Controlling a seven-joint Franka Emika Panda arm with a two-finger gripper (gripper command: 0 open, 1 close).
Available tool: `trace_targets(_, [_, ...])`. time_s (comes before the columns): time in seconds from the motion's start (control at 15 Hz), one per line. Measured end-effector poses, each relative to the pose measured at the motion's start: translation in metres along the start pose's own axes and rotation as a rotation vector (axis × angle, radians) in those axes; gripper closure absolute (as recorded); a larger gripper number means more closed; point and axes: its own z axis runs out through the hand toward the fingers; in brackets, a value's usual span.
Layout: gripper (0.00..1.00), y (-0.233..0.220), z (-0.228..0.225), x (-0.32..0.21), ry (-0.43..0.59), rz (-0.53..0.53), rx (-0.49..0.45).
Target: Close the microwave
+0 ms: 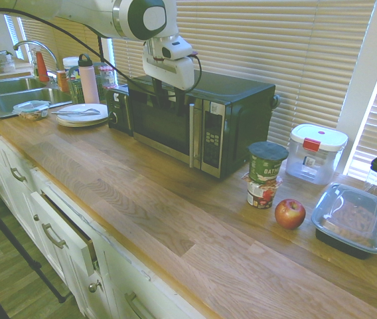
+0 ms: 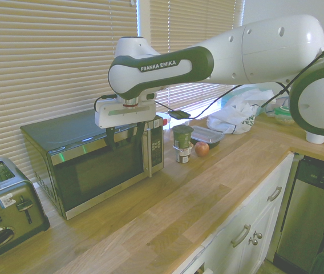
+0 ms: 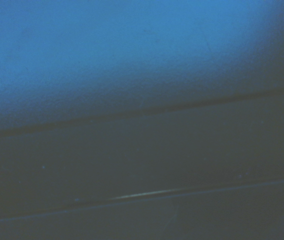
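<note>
From the left in the first exterior view, white round plates [image 1: 82,114] lie on the brown wooden surface [image 1: 129,199]. The large black box-shaped microwave [image 1: 245,136] stands beside the blinds, its door appearing flush. At the door, the black-fingered hand [image 1: 169,107] is released, fingers apart. Closing appears at its final press; next, confirm latching, then withdraw. Right: a red apple [image 1: 290,214].

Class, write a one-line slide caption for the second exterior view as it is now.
Claw before the closed microwave, toaster alongside.
</note>
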Motion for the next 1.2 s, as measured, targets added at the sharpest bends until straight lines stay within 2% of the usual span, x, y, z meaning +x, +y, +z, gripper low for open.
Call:
trace_targets(0.47, [0.00,0.079,-0.033,-0.023,-0.048,-0.041,-0.018])
trace_targets(0.8, [0.00,0.154,0.002,-0.037,-0.079,-0.060,-0.063])
trace_targets(1.2, [0.00,0.246,0.032,-0.085,-0.104,-0.102,-0.095])
